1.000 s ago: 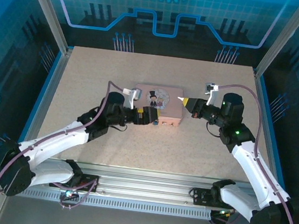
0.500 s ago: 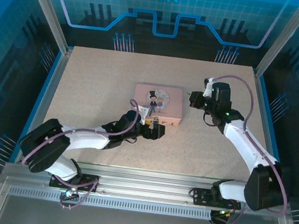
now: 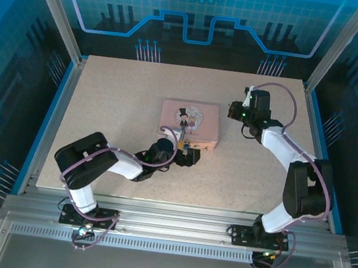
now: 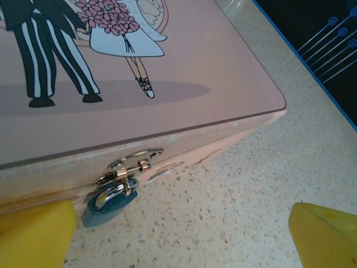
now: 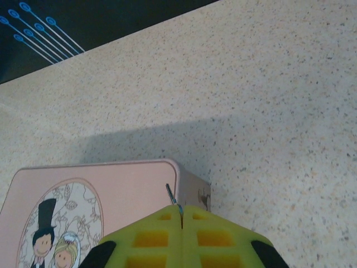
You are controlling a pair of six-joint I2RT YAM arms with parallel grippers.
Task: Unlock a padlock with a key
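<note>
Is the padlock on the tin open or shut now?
Shut, it seems: the padlock hangs from the clasp of the pink tin, its shackle closed through the ring.

I see one obstacle, the tin, in the middle of the bench; bare surface lies open left of it and behind. The padlock hangs off its front wall, just ahead of my left end effector.
</note>
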